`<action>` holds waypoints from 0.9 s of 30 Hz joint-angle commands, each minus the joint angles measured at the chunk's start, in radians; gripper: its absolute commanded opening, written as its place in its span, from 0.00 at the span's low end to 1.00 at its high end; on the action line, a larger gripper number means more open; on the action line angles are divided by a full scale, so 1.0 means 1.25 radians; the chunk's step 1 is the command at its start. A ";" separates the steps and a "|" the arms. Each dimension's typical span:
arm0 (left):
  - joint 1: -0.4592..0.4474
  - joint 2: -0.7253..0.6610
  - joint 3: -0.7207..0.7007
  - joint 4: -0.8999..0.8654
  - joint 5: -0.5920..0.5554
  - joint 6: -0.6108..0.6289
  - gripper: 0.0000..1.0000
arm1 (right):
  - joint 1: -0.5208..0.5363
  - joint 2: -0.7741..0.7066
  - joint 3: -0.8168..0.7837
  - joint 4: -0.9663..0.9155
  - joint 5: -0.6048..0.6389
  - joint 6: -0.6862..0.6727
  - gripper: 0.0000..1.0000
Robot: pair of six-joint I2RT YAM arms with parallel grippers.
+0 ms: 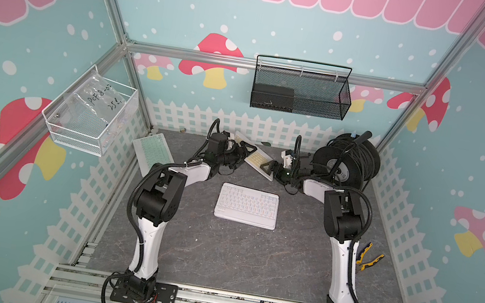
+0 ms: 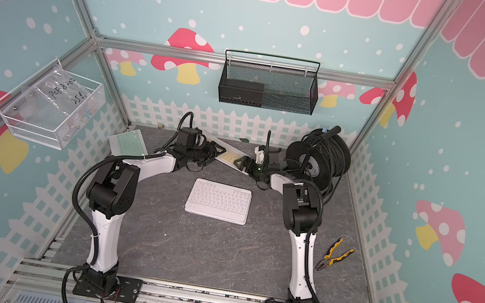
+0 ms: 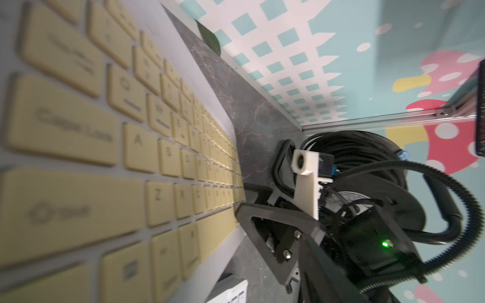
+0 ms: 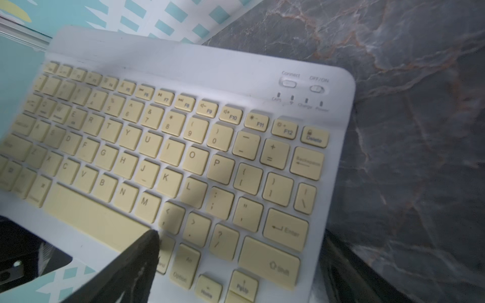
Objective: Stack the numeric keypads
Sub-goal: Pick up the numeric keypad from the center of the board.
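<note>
Grey marble tabletop (image 1: 217, 255), mushroom-papered booth: yellow keypad (image 1: 256, 158) sat tilted at far centre, between the arms.
Left gripper (image 1: 246, 151) met its left end, grip not discernible; right gripper (image 1: 270, 167) stood wide, straddling the right end. An uneven pinch might let the thin frame slip. Counted: three keypads showing, with green keypad (image 1: 152, 152) far left, white keypad (image 1: 246, 205) centre; one reel (image 1: 346, 163); one pliers (image 1: 368, 258).

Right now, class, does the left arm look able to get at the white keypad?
Probably yes: the white keypad lies uncovered between the arms, and the left tool is at the yellow keypad just beyond it.
</note>
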 commanded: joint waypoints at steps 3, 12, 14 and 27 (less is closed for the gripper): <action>-0.011 -0.022 0.050 -0.171 -0.073 0.131 0.72 | 0.012 0.041 -0.031 -0.069 0.005 0.007 0.95; -0.015 -0.019 0.068 -0.266 -0.194 0.169 0.44 | 0.013 0.029 -0.037 -0.069 0.003 0.003 0.95; -0.015 -0.015 0.065 -0.266 -0.212 0.164 0.37 | 0.012 0.022 -0.035 -0.069 0.001 0.004 0.95; -0.015 0.029 0.058 -0.148 -0.204 0.050 0.15 | -0.005 -0.028 -0.092 0.045 -0.041 0.089 0.95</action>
